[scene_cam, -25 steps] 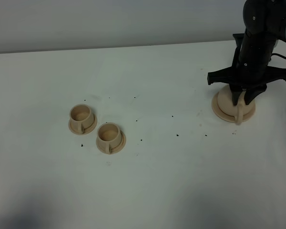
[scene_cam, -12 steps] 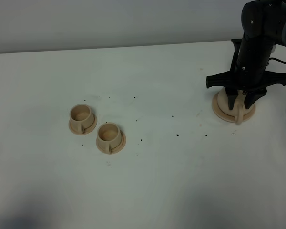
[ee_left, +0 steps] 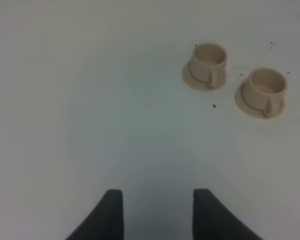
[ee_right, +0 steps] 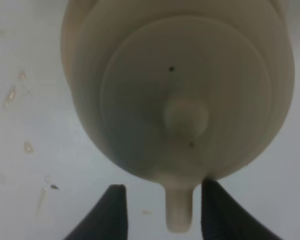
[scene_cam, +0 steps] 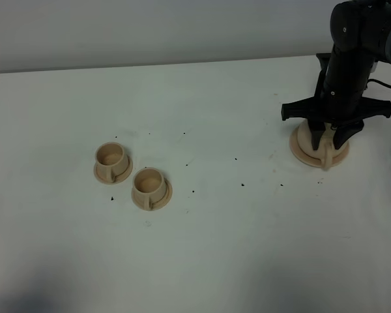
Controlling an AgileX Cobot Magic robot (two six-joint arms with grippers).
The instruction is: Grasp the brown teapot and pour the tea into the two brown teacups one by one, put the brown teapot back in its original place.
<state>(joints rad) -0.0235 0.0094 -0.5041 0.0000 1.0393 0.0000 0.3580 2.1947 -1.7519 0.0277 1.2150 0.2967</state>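
The brown teapot (scene_cam: 305, 135) rests on its wide tan saucer, the original place (scene_cam: 339, 158), at the right of the table. Directly above it is my right gripper (scene_cam: 328, 142), open, one finger on each side of the loop handle (ee_right: 179, 212) without pressing it. The right wrist view looks down on the lid and its knob (ee_right: 186, 118). The two brown teacups (scene_cam: 111, 156) (scene_cam: 148, 182) stand on small saucers at the left, handles toward the front. In the left wrist view my left gripper (ee_left: 157, 210) is open and empty, well short of the cups (ee_left: 209, 60) (ee_left: 265, 86).
Small dark specks (scene_cam: 242, 184) dot the white table (scene_cam: 234, 248) between cups and teapot. A pale wall runs along the table's far edge. The left arm does not show in the exterior high view.
My right gripper's jaws have spread apart off the teapot's handle. Teapot, cups and left gripper are unmoved.
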